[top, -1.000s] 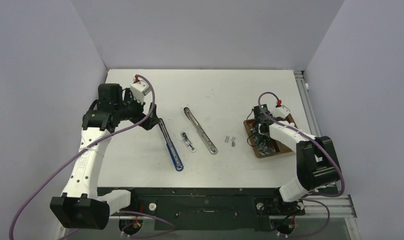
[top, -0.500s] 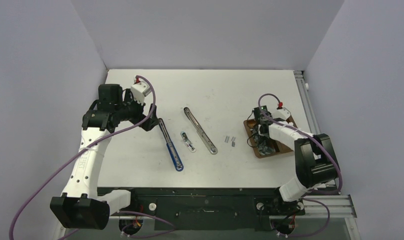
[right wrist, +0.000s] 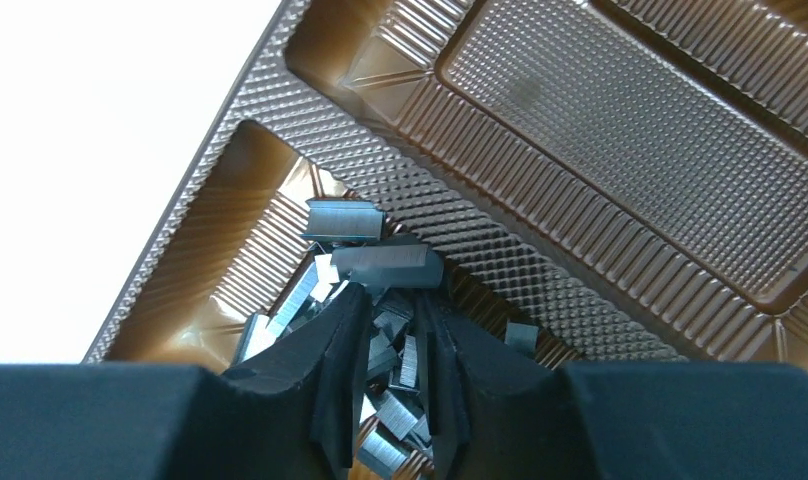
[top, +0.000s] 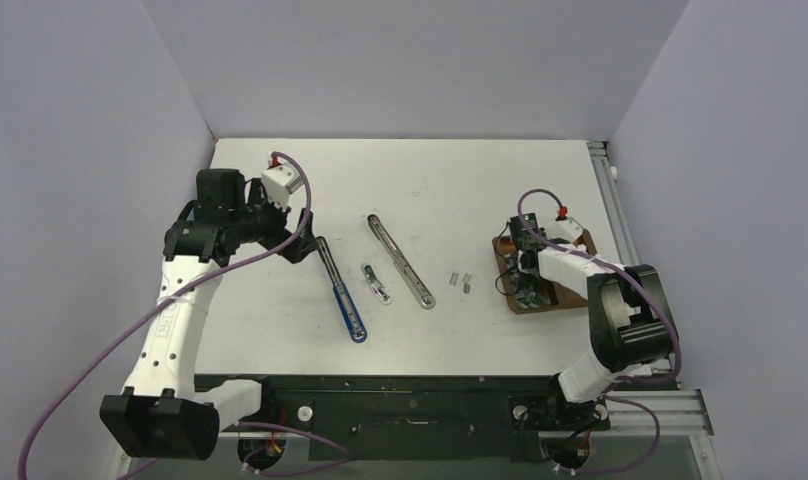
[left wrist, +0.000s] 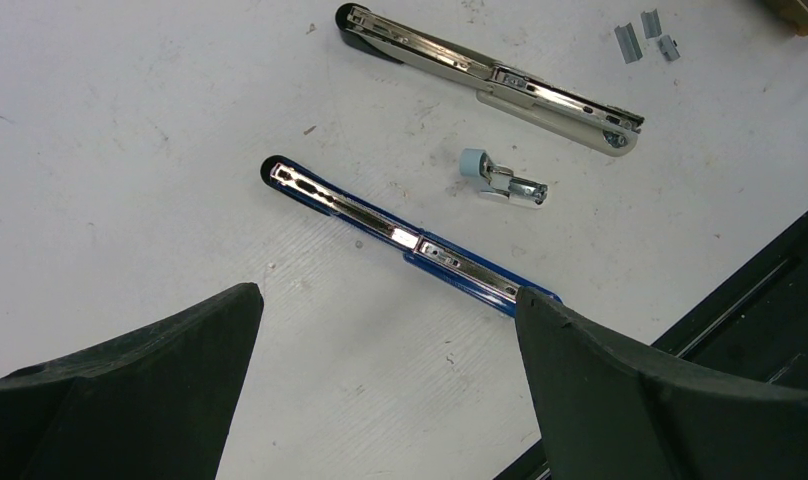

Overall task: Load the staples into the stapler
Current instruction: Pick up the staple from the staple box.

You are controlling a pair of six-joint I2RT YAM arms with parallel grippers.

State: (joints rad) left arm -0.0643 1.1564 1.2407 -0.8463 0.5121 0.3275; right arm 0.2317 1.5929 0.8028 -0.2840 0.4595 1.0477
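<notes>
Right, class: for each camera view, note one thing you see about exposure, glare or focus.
Right wrist: the table is blown out to plain white, the brown tray shows shiny highlights on its ridges, and the staples are sharp. Left wrist: bright glare on the silver stapler. Top external: even, soft light, only faint shadows.

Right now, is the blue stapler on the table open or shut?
Open. The blue stapler lies unfolded flat in one long line on the table, with its shiny metal rail facing up.
</notes>
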